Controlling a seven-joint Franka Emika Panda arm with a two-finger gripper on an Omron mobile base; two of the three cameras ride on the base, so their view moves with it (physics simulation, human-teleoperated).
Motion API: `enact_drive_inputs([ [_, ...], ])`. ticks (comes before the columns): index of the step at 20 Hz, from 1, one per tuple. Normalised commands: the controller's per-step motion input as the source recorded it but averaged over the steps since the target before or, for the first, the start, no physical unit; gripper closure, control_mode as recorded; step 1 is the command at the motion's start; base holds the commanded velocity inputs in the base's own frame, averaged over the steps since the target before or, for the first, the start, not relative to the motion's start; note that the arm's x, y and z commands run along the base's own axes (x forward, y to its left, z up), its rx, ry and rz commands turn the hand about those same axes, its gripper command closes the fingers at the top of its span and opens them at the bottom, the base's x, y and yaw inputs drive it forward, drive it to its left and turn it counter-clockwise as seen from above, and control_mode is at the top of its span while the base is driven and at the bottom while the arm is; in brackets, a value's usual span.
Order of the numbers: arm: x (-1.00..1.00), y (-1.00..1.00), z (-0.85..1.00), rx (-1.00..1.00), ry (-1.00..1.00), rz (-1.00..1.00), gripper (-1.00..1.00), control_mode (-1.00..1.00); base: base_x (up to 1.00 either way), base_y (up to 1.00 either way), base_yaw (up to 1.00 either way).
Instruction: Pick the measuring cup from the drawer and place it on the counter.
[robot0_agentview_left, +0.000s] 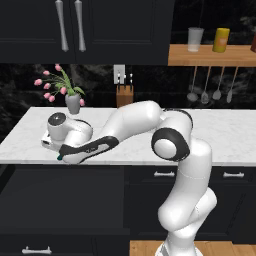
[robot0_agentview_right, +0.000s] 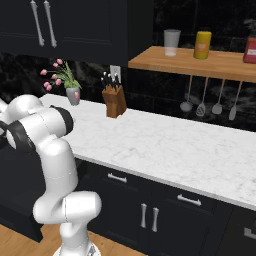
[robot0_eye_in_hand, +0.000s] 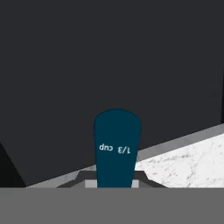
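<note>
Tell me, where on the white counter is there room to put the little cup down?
The counter has a wide bare stretch right of the knife block, under the wooden shelf. The left end is tighter: the tulip vase stands there, with the arm over the front edge, gripper holding the measuring cup.

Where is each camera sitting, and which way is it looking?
Left base view: behind the arm on its left, looking forward and down at the counter; the white arm reaches left, the gripper at the counter's front edge.
Right base view: behind on the right, facing the counter; the arm rises at lower left.
Hand view: on the hand, looking along the gripper at the measuring cup handle, dark drawer beyond.
Both base views share the flower vase and knife block.
</note>
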Motion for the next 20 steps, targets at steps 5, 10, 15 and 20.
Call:
enact_drive_inputs([
  [5,1.00,-0.16,0.04,-0.02,0.14,0.00,1.00,-1.00,0.00,0.00,0.00],
  [10,1.00,-0.08,-0.65,-0.09,0.03,0.00,1.00,-1.00,0.00,0.00,0.00],
  [15,0.99,0.00,-0.73,-0.05,0.00,0.00,-1.00,-1.00,0.00,0.00,0.00],
  [20,0.65,0.00,-0.08,-0.03,0.00,0.00,-1.00,-1.00,0.00,0.00,0.00],
])
